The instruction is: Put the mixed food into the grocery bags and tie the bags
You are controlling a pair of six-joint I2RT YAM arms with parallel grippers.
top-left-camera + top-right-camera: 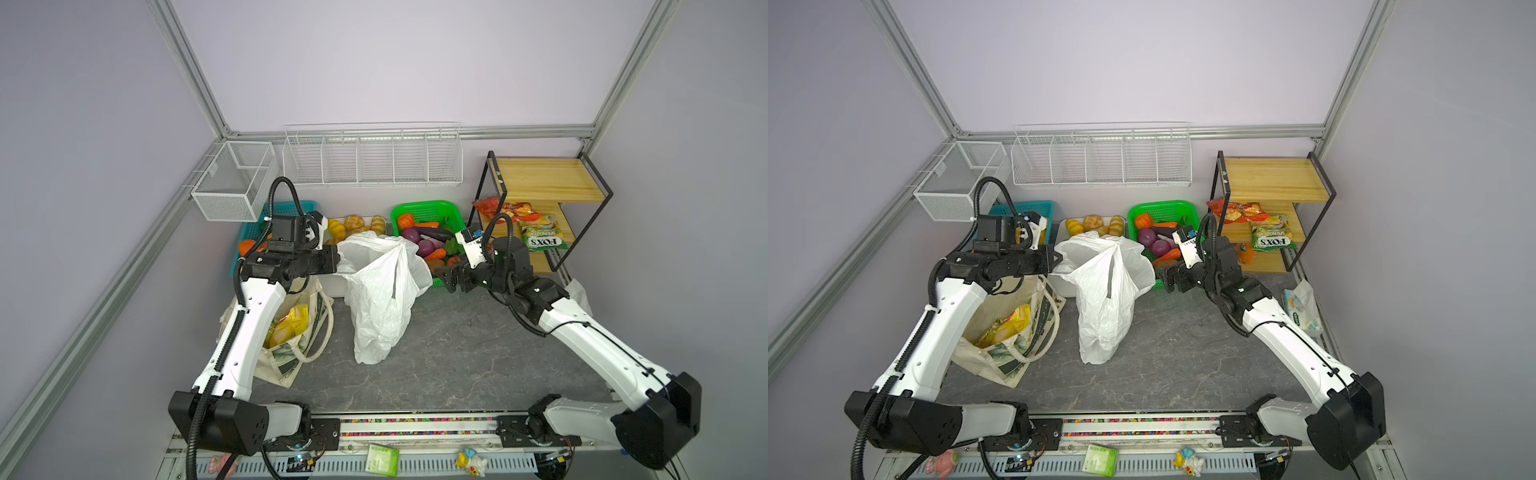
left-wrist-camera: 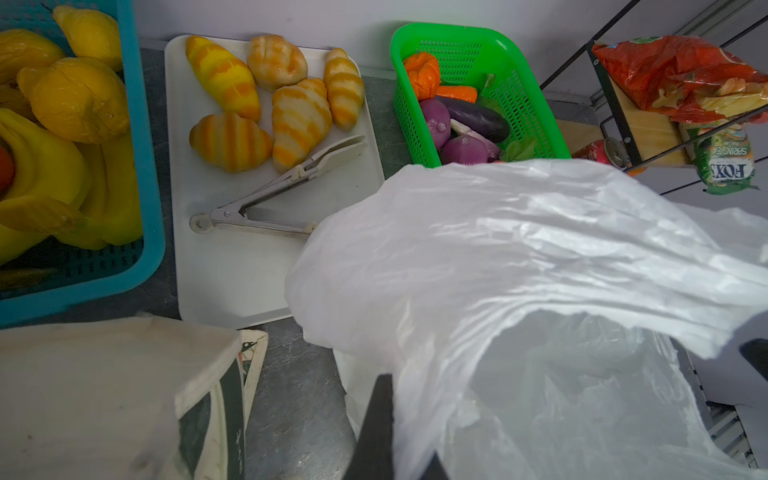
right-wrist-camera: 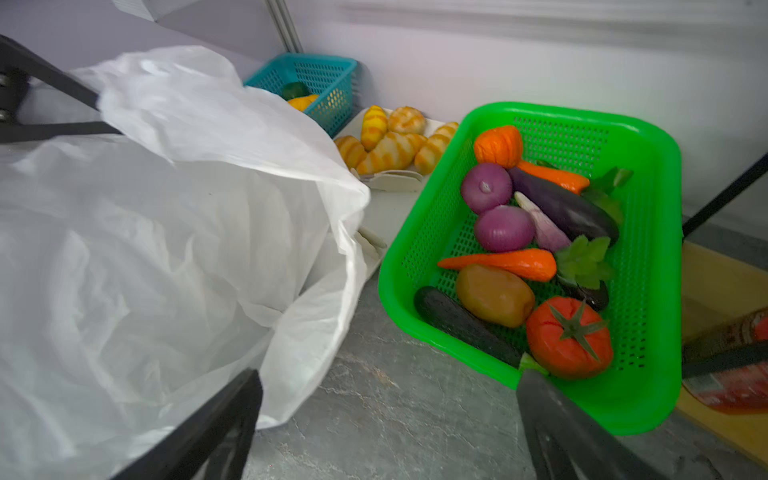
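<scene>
While left gripper [image 1: 336,261] clamps plastic bag [image 1: 379,303], right gripper [image 1: 444,277] gapes beside it.

We log white plastic bag [image 1: 382,299], cream tote [image 1: 276,370] with green print, green basket [image 3: 665,208], red tomato [image 3: 569,336], purple onions [image 3: 486,187], yellow-orange striped croissants [image 2: 230,143], grey marbled surface [image 1: 457,353].

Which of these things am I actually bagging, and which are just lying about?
For the job: white plastic bag, canvas tote, yellow snack packets inside it; tomato, potato, carrot, purple onions in the green basket.

Lying about: croissants, tongs, lemons, eggplant, red packet, FOX'S packet.
</scene>
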